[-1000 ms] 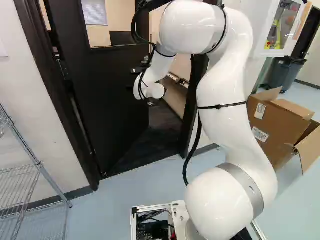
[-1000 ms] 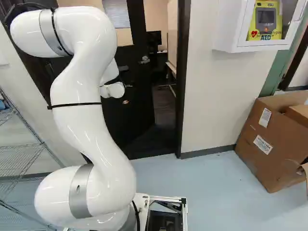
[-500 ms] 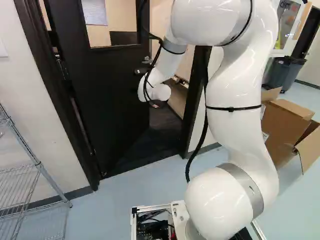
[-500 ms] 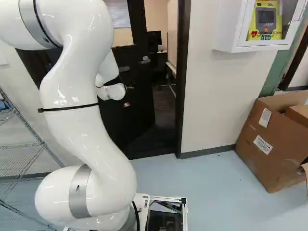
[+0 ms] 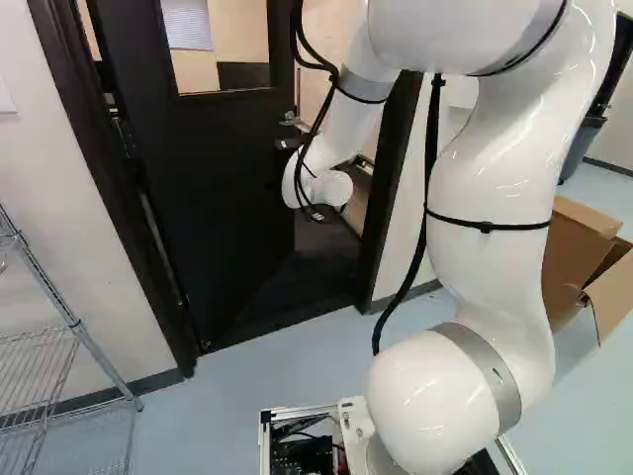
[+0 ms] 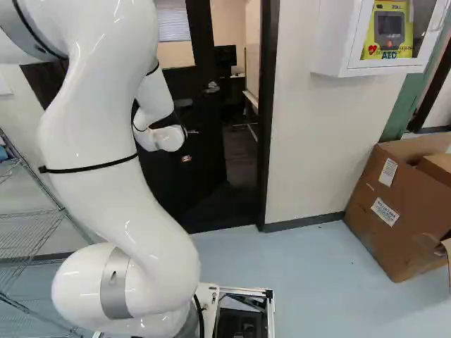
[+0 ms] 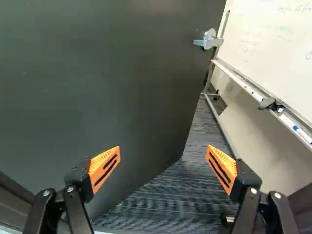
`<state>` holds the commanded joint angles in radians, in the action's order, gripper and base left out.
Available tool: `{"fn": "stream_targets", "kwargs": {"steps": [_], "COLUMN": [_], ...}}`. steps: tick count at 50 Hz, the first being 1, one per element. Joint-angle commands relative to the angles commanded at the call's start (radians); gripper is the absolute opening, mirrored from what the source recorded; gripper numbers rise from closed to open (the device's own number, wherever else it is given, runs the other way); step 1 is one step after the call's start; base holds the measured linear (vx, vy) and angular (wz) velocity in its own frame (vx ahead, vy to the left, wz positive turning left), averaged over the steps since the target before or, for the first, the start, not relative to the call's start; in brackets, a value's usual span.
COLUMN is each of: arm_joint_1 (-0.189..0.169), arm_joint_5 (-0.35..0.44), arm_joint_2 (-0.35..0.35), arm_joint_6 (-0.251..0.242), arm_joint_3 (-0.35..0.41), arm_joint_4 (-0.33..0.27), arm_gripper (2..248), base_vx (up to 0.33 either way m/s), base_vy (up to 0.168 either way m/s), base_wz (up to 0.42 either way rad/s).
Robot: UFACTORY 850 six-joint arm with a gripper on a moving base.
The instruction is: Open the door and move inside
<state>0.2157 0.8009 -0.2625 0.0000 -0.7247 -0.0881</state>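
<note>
In the right base view the gripper (image 6: pixel 189 146) is small and mostly hidden beyond the white wrist, against the dark door. The dark door (image 5: pixel 223 188) stands partly open into the room behind, with a window in its upper part. Its silver lever handle (image 6: pixel 211 88) is near the free edge. In the wrist view the gripper (image 7: pixel 163 151) is open, its orange-padded fingers wide apart with nothing between them. The door face (image 7: pixel 102 78) lies ahead and to one side, the handle (image 7: pixel 209 40) farther ahead, beyond the fingertips. Dark floor shows through the doorway gap.
The dark door frame (image 6: pixel 268 120) borders the opening. Inside, a whiteboard (image 7: pixel 273 44) with a marker tray (image 7: pixel 253 92) stands along the passage. A wire shelf (image 5: pixel 49 366) is left of the doorway, a cardboard box (image 6: pixel 402 204) right of it, under a white wall cabinet (image 6: pixel 335 35).
My arm has bent outward at its elbow, and the wrist has shifted rightward and slightly down in the left base view. The base and the door have stayed put.
</note>
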Motion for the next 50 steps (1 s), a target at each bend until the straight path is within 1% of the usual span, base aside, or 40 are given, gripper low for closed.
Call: {"fn": "stream_targets", "kwargs": {"steps": [23, 50], "arm_joint_1": [-0.027, -0.082], "arm_joint_5": [0.0, 0.0], "arm_joint_2": [0.115, 0.242], "arm_joint_6": [0.0, 0.0], "arm_joint_3": [0.131, 0.266], "arm_joint_4": [0.023, 0.045], "arm_gripper": [247, 247], "base_vx": [0.0, 0.0], "base_vy": [0.0, 0.0], "base_wz": [0.0, 0.0]}}
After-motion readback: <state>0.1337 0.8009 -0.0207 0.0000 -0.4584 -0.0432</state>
